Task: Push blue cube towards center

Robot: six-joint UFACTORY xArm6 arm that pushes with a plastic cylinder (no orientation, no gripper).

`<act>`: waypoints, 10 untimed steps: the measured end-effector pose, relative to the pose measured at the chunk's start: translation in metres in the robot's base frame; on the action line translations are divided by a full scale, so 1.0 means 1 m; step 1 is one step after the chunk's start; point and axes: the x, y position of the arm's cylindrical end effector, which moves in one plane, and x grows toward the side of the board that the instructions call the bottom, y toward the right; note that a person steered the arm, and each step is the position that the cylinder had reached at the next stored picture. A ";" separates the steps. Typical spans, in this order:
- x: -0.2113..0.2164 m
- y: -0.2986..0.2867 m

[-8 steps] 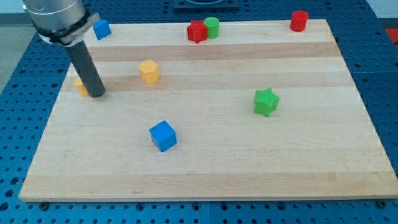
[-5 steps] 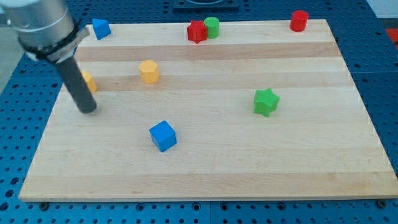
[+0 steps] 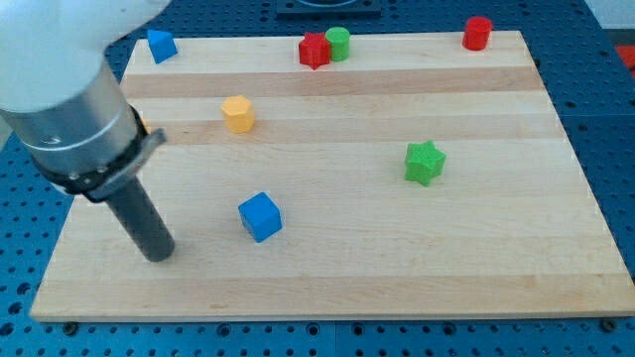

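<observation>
Camera view shows my tip (image 3: 159, 254) resting on the wooden board (image 3: 397, 268), to the view's left of the blue cube (image 3: 260, 216) and a little lower, near it but with bare wood between them. It is a plain rod, so nothing opens or shuts; it touches no block.

Taking the blue cube as landmark: it lies left of and below the board's middle. An orange block (image 3: 237, 113) sits above it. A green star (image 3: 425, 162) lies well to its right. A second blue block (image 3: 161, 46) is far above-left, at the top edge. A red block (image 3: 315, 50) touches a green cylinder (image 3: 338, 43) at the top, and a red cylinder (image 3: 477, 33) stands at the top right.
</observation>
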 end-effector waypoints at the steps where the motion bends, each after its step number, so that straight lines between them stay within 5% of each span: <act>1: 0.005 0.028; 5: -0.074 0.143; 7: -0.121 0.147; 10: -0.100 0.138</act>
